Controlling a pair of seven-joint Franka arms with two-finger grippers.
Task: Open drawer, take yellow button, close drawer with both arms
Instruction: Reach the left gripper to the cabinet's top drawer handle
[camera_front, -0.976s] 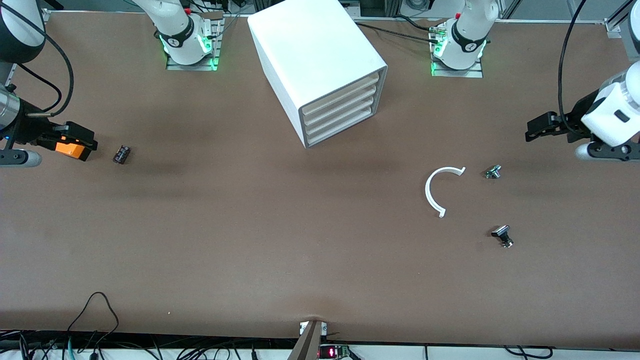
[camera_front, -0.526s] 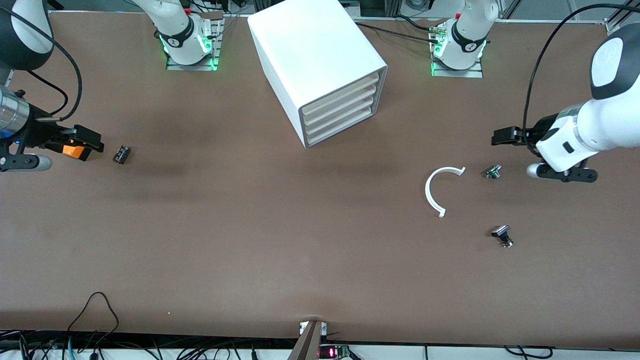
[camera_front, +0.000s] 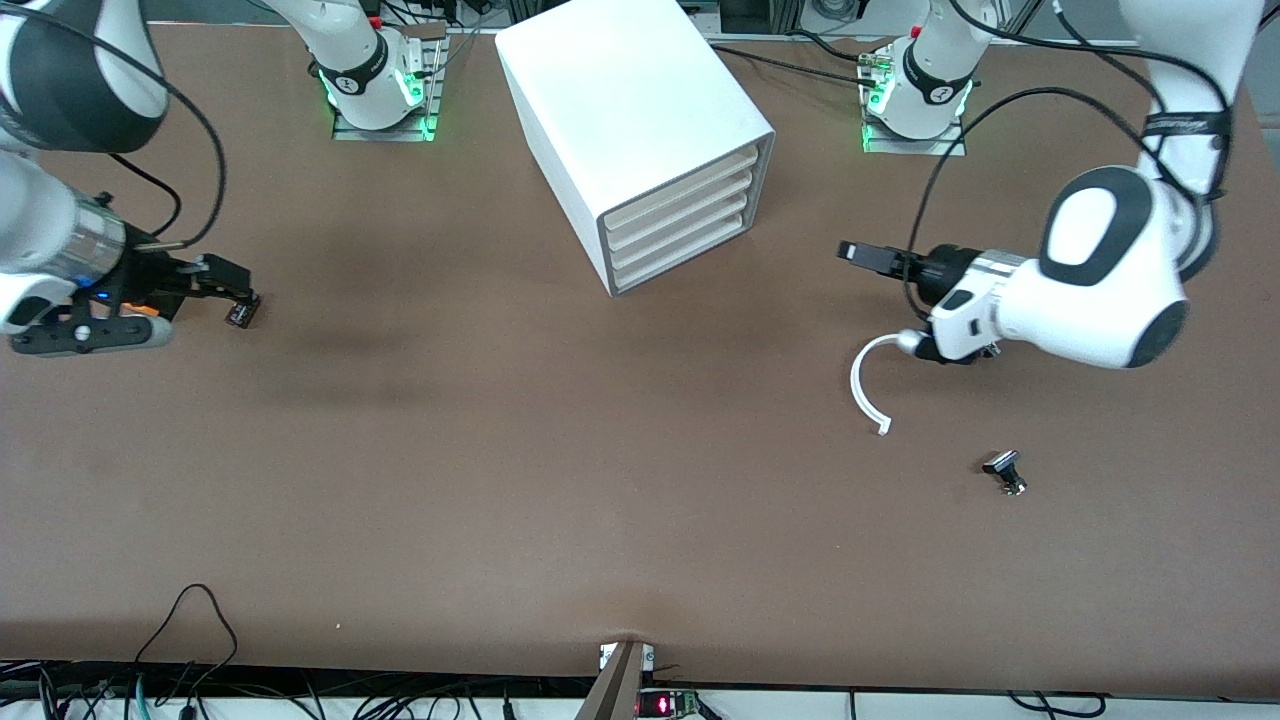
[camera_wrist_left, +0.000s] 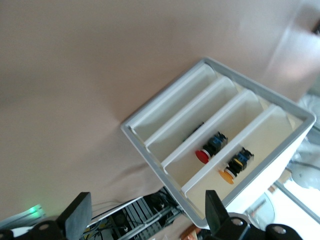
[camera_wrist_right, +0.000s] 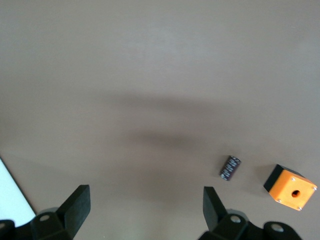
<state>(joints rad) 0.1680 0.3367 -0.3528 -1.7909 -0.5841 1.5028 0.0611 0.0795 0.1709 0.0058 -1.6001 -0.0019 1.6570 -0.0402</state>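
Observation:
The white cabinet (camera_front: 630, 100) stands at the back middle of the table, and its topmost drawer (camera_front: 690, 182) sits flush with the three below it. In the left wrist view this drawer (camera_wrist_left: 260, 145) holds the orange-capped button (camera_wrist_left: 234, 165). My left gripper (camera_front: 852, 251) hovers open and empty over the table, pointing at the drawer fronts; its fingers (camera_wrist_left: 75, 220) stand wide apart. My right gripper (camera_front: 235, 290) is open and empty above the table at the right arm's end.
A red-capped button (camera_wrist_left: 205, 154) lies in the second drawer. A small black ribbed block (camera_front: 243, 314) and an orange box with a hole (camera_wrist_right: 290, 186) lie below the right gripper. A white C-shaped piece (camera_front: 862, 385) and a small black part (camera_front: 1005, 470) lie under and near the left arm.
The left arm has swung in from the table's end toward the cabinet front and now covers the small green part. The right gripper has moved over the orange box toward the black block.

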